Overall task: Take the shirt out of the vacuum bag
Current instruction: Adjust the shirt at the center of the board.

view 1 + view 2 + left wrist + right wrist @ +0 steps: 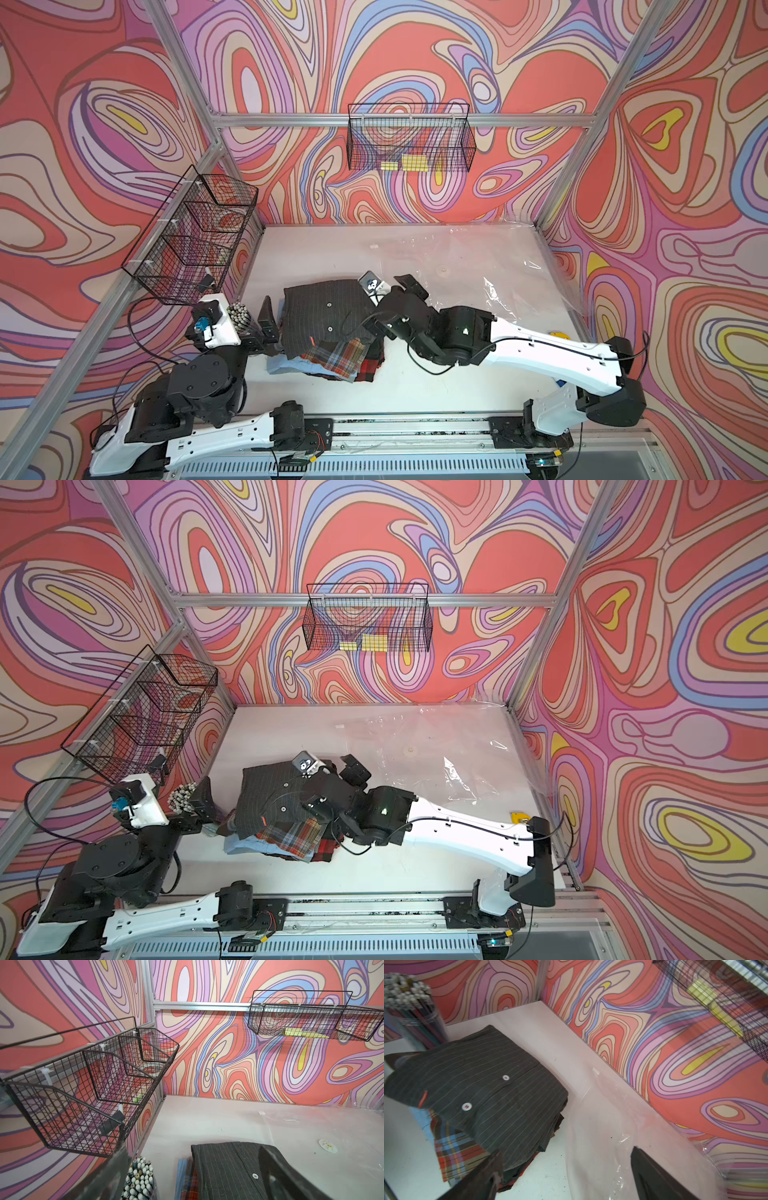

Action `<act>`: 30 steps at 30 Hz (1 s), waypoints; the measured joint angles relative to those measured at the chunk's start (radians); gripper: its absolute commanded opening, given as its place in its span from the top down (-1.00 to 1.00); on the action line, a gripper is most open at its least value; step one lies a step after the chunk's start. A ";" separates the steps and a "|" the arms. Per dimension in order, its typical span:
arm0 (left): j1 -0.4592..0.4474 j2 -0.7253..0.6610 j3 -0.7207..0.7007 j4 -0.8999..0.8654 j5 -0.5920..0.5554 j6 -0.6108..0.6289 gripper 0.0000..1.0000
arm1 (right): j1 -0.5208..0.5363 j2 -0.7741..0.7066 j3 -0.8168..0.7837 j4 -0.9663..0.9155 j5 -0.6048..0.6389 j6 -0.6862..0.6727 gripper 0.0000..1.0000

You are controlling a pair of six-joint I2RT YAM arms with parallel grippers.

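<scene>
Both left gripper [268, 324] and right gripper [566, 1151] gape empty by the pinstriped shirt [328, 316], likely soft, light, best pinched at an edge, atop a stack [332, 361] at 8 o'clock from the vacuum bag [478, 266].

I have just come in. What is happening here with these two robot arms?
The dark striped shirt lies on top of a pile of folded shirts on the table, outside the clear vacuum bag, which lies flat beside the pile and looks empty. The right hand hangs open at the pile's edge next to the bag, holding nothing. The left hand is open too, at the pile's other side, beside a jar of pens.
</scene>
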 measured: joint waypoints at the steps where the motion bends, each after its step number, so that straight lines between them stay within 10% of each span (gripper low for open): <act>1: 0.000 0.026 0.010 0.027 0.000 0.028 -0.98 | -0.042 -0.009 -0.026 0.013 0.003 0.008 -0.97; 8: 0.027 0.316 0.042 0.172 0.133 0.156 -0.98 | -0.237 -0.147 -0.208 0.092 0.000 0.041 -0.97; 17: 0.794 0.691 0.118 0.173 0.824 0.008 -0.98 | -0.256 -0.158 -0.196 0.130 -0.010 0.048 -0.96; 30: 1.050 1.283 0.452 0.326 1.138 -0.031 -0.98 | -0.688 -0.267 -0.563 0.443 -0.023 -0.023 -0.97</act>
